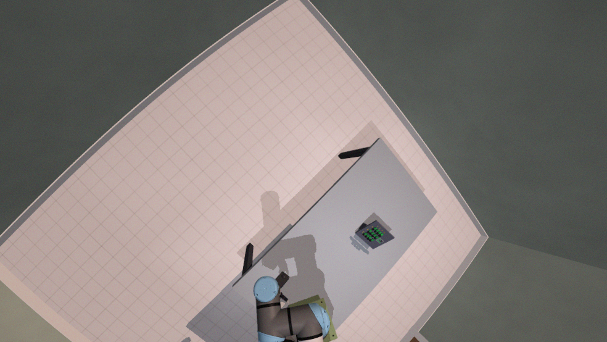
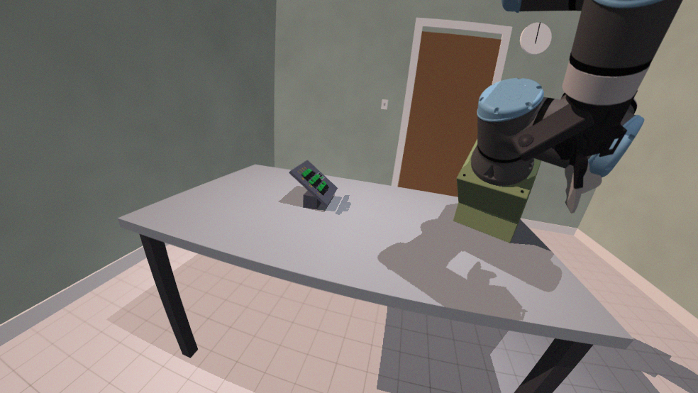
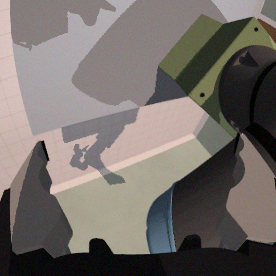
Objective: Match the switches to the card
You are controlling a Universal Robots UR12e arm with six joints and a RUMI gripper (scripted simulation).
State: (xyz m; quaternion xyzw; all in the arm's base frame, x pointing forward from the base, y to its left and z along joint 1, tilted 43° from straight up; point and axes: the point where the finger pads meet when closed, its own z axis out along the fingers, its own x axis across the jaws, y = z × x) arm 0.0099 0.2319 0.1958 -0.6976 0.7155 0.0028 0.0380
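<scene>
1. Counter (image 2: 244, 234) stretched across the left and middle of the exterior view, grey-topped on dark legs, with tiled floor (image 2: 254, 341) beneath it.
2. Switch panel (image 2: 313, 181) sat tilted on a small stand toward the far side of the counter, its green switches (image 1: 372, 233) showing as a small grid in the top view; the card beside the grid was too small to read.
3. Door (image 2: 447, 107) and wall clock (image 2: 535, 35) stood behind, well apart from any likely path.
4. Arm (image 2: 605, 53) rose from an olive base block (image 2: 488, 205) at the right end of the counter, folded close over itself.
5. Pincer (image 2: 576, 187) hung just beside the base with its jaws spread wide and nothing between them, well apart from the panel.
6. The step in hand was probably the first reach: unfold away from the base, travel over the counter, and come down square to the tilted face so one fingertip presses a single rocker half.
7. Judged obstacles were few; the base block near the wrist and the neighbouring switches packed close together seemed the main risks.
</scene>
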